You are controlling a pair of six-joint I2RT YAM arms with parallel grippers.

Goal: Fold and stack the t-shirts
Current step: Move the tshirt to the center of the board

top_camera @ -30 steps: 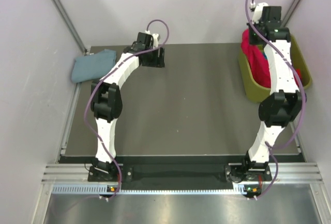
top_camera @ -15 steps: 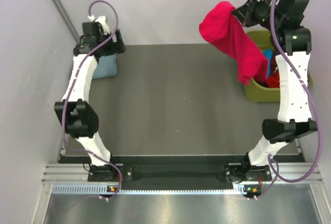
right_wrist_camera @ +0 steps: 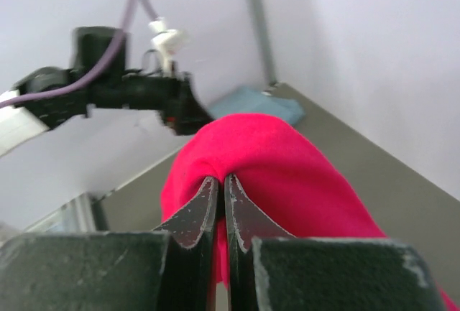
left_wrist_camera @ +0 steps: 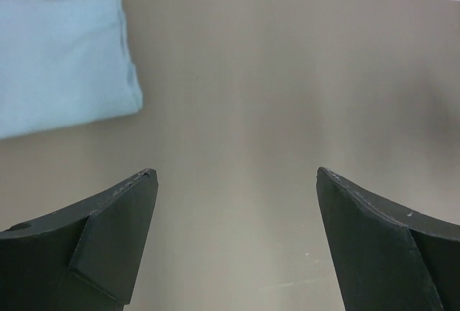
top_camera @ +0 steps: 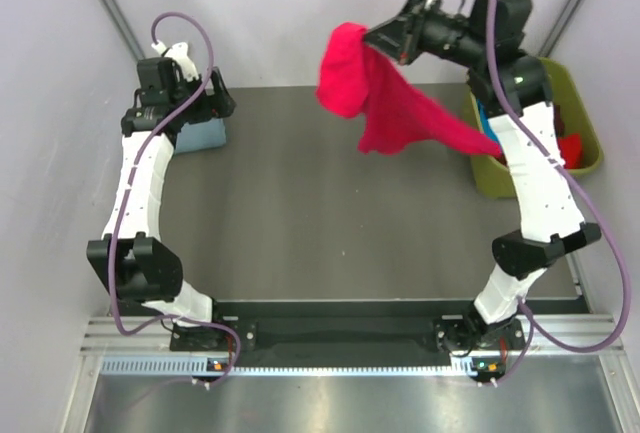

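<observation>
**Right claw** (right_wrist_camera: 220, 185): fingers pressed together, pinching a fold of the bright crimson-red cotton t-shirt (top_camera: 395, 103). The shirt hangs clear of the dark grey bench (top_camera: 330, 233), toward 1 o'clock in the overhead view. Its lower end trails toward the olive-green plastic bin (top_camera: 484, 175) at 2 o'clock (contact with the rim cannot be confirmed). More red cloth (top_camera: 572, 145) lies inside the bin.

**Left claw** (left_wrist_camera: 235, 176): fingers spread wide with nothing between them, held above the bench at 10 o'clock.

**Stack position:** a folded dusty blue-grey t-shirt (left_wrist_camera: 65, 52) lies flat on the bench by the back left corner. In the left wrist view it sits at 11 o'clock from the left claw, apart from both fingers.
</observation>
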